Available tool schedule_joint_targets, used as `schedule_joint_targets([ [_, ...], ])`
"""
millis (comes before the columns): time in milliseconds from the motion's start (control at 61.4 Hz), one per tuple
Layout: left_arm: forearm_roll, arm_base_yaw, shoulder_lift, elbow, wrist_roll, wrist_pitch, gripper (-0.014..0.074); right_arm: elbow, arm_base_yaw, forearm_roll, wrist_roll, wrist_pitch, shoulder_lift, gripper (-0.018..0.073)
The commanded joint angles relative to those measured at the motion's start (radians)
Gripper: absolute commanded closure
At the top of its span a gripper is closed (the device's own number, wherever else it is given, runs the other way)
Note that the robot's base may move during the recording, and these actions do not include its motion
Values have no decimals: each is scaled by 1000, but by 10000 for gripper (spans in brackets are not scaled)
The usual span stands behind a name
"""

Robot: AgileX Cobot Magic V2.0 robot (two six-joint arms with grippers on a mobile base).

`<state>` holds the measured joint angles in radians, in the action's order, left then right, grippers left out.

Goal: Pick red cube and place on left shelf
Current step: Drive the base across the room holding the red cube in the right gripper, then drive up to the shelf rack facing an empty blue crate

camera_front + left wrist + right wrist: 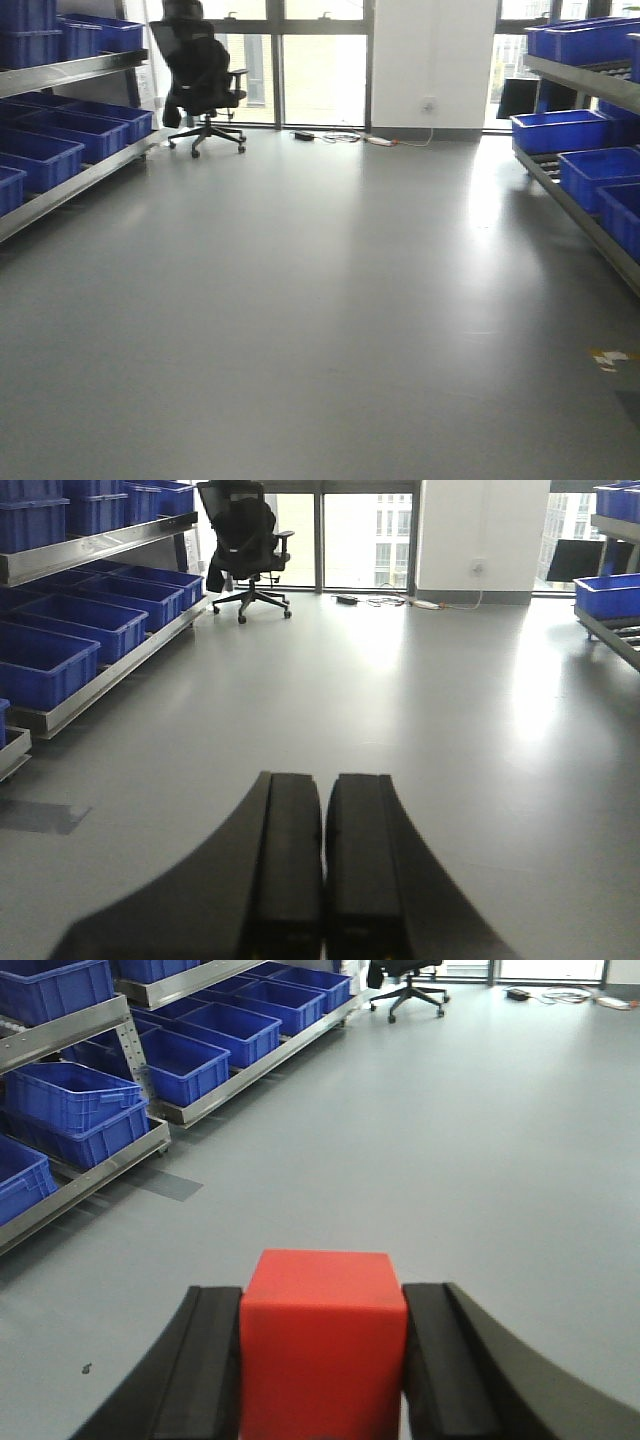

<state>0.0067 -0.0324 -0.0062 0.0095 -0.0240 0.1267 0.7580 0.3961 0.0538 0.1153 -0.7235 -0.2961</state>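
Gripping the cube [322, 1332] squarely, the right gripper [322, 1385] had the pick done, I judged; the left gripper [322, 880] sat pressed together, empty. Next: carry it over to the shelf [62, 1028], well off leftward, and clear a crate [178, 1060] rim.
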Motion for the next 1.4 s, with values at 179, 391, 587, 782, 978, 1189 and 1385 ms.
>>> schedule_joint_targets([
  [179,-7,-5,-15,23,-1,-87,495,25,0,-4,-6,87,-16,427],
  [391,-7,-5,-15,23,-1,-87,495,25,0,-4,-6,87,-16,427],
  [587,-7,-5,-15,23,-1,-87,495,25,0,-4,-6,87,-16,427],
  [782,-7,-5,-15,23,-1,-87,495,25,0,-4,-6,87,-16,427],
  [978,-7,-5,-15,23,-1,-87,495,25,0,-4,-6,87,-16,427],
  [1189,-7,-5,-15,23,-1,-87,495,25,0,-4,-6,87,-16,427],
  [1385,-7,-5,-15,23,-1,-87,495,25,0,-4,-6,87,-16,427],
])
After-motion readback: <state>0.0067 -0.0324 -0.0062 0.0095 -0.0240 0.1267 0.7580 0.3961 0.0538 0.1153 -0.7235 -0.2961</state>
